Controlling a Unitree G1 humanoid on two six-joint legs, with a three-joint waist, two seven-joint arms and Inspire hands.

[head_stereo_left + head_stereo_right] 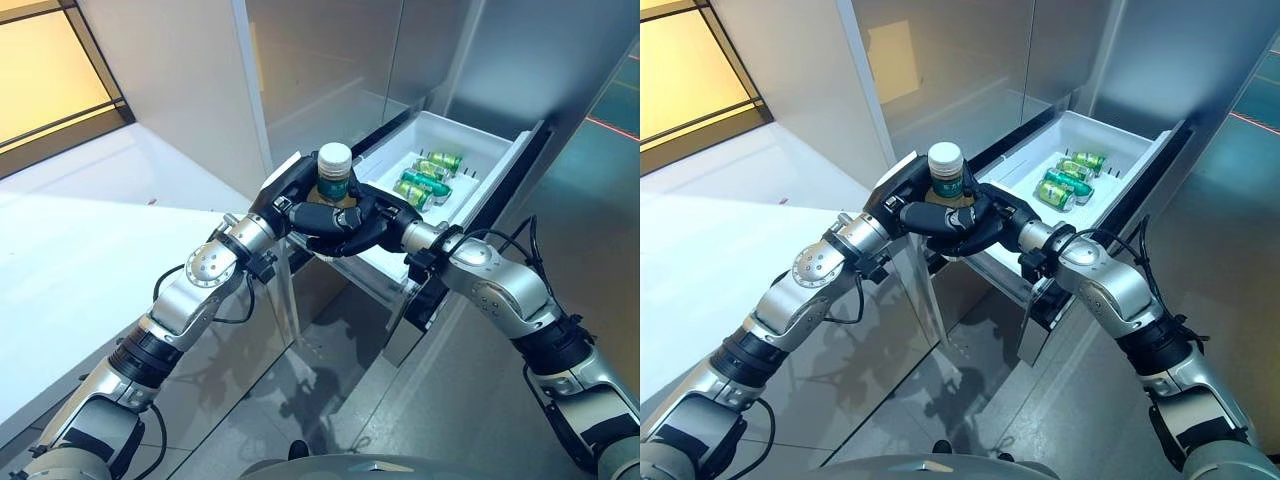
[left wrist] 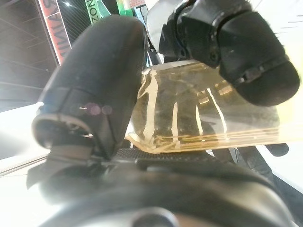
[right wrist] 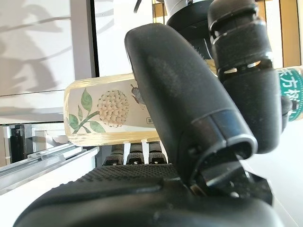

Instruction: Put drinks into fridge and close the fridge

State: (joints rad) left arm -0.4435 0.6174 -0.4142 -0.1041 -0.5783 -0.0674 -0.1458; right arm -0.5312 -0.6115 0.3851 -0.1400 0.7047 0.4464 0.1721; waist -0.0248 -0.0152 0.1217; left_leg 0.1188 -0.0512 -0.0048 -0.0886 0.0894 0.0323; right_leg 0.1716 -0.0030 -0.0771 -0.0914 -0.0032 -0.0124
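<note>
Your two hands meet on one bottle (image 1: 334, 178), held upright in the air just off the near end of the open drawer (image 1: 497, 152). The bottle has a white cap and a green label band under it; the lower body is clear with amber liquid.

Left hand (image 1: 291, 186): it comes at the bottle on the side away from the drawer. In your left wrist view the thumb (image 2: 94, 90) lies curled against the bottle's wall (image 2: 189, 113), so this hand is gripping the bottle.

Right hand (image 1: 352, 226): open fingers reach to the bottle's lower body from the drawer side. In your right wrist view the thumb (image 3: 189, 104) crosses the flower-printed label (image 3: 109, 111) and a finger (image 3: 246, 71) curls over the far side. Not yet closed round the bottle.

The drawer is white, pulled out from the grey fridge front (image 1: 320, 60). Inside it, green cans (image 1: 428, 178) lie on their sides in a small cluster towards the middle, well apart from the bottle. The rest of the drawer floor around the cans shows white.

The bottle does not touch the drawer rim; it sits above and before the drawer's near corner, carried only by your left hand.
</note>
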